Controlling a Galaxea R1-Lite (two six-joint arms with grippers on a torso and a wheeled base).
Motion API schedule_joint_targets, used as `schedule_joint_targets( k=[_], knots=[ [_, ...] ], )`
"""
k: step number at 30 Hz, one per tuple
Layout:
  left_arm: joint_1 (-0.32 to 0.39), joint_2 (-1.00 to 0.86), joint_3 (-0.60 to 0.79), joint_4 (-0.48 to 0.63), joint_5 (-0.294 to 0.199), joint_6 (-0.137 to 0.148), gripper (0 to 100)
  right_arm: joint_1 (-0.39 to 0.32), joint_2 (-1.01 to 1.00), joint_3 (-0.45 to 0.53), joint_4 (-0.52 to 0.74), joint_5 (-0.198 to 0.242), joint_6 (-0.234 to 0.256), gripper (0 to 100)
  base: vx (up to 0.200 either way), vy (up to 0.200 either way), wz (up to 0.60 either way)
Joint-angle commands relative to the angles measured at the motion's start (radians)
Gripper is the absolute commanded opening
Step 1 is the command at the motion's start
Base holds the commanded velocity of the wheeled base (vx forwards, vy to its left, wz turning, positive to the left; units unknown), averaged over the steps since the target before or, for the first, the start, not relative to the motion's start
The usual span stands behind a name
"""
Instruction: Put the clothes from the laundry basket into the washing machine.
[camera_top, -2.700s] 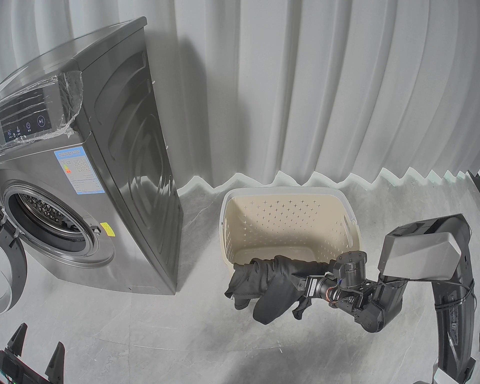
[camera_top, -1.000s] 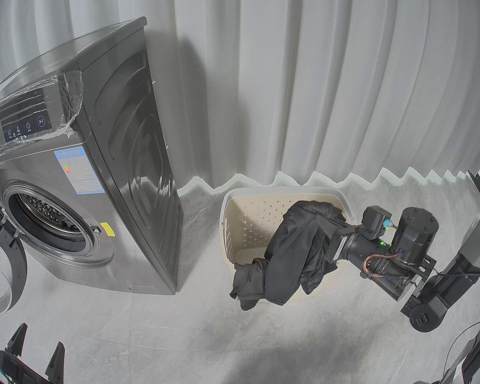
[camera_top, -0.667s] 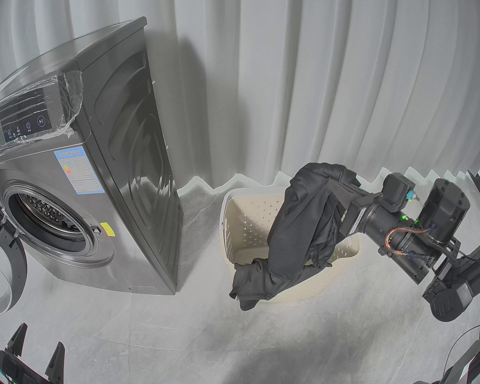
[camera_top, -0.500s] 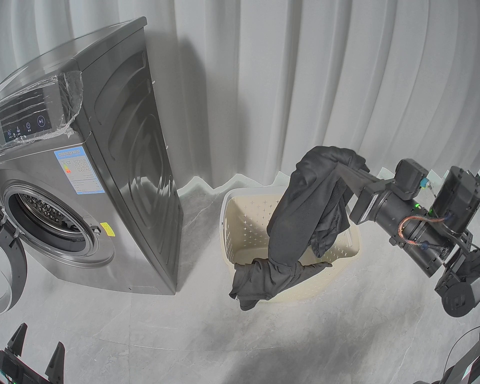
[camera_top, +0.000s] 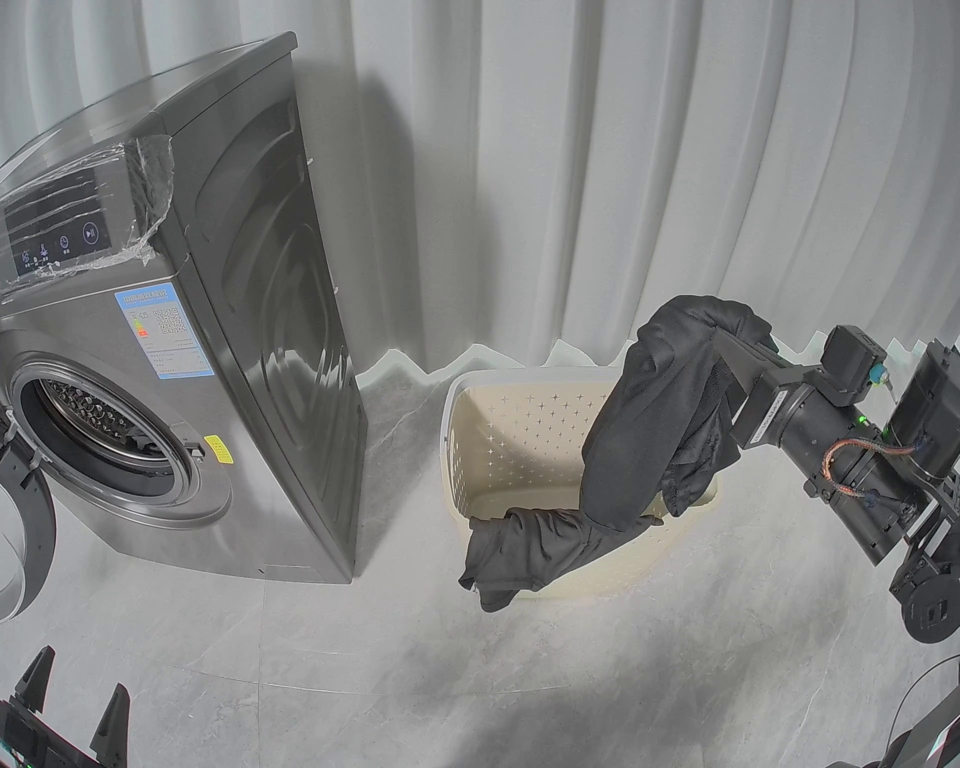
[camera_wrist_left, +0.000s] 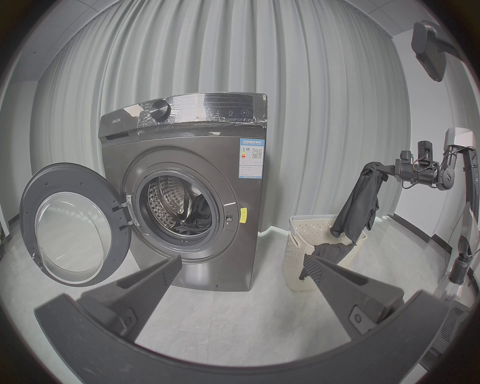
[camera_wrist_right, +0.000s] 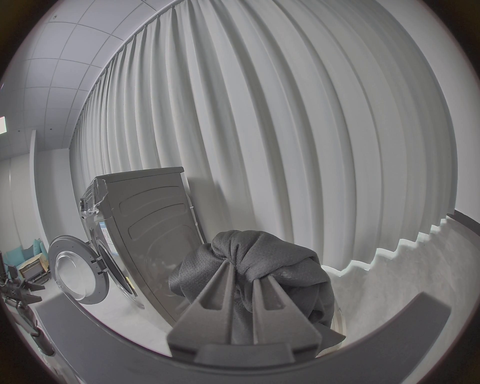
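Note:
My right gripper (camera_top: 728, 347) is shut on a dark grey garment (camera_top: 660, 420), held high above the cream laundry basket (camera_top: 500, 430). The garment's lower end (camera_top: 530, 550) drapes over the basket's front rim toward the floor. In the right wrist view the cloth (camera_wrist_right: 270, 270) bunches around the right gripper (camera_wrist_right: 243, 280). The washing machine (camera_top: 250, 300) stands to the left with its round door (camera_wrist_left: 75, 225) swung open, and dark clothes (camera_wrist_left: 197, 215) lie in the drum. My left gripper (camera_wrist_left: 241, 262) hangs low and open, facing the machine.
A white pleated curtain (camera_top: 600, 150) runs behind the washer and basket. Bare grey floor (camera_top: 400, 640) lies between the machine and the basket. The open door sticks out on the washer's left side (camera_top: 20, 540).
The right arm raised the garment from the basket's front rim to high over the basket and drew it rightward. The head view has shifted slightly. The left gripper stayed put.

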Motion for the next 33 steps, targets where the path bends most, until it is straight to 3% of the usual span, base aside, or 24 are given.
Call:
schedule_joint_targets(
  k=[1, 6, 12, 33],
  knots=[
    [0.001, -0.016, 0.016, 0.000, 0.001, -0.001, 100, -0.008, -0.008, 0.013, -0.005, 0.000, 0.001, 0, 0.000, 0.000, 0.00],
    [0.001, -0.016, 0.016, 0.000, 0.001, -0.001, 100, -0.014, -0.008, 0.011, -0.010, 0.000, 0.002, 0, 0.000, 0.000, 0.00],
    [0.001, -0.016, 0.016, 0.000, 0.001, -0.006, 100, -0.014, -0.014, -0.004, -0.037, 0.023, 0.010, 0, 0.000, 0.200, 0.00],
    [0.001, -0.016, 0.016, 0.001, 0.001, -0.006, 100, -0.014, -0.024, 0.021, -0.047, 0.020, 0.009, 0, 0.000, 0.200, 0.00]
  ],
)
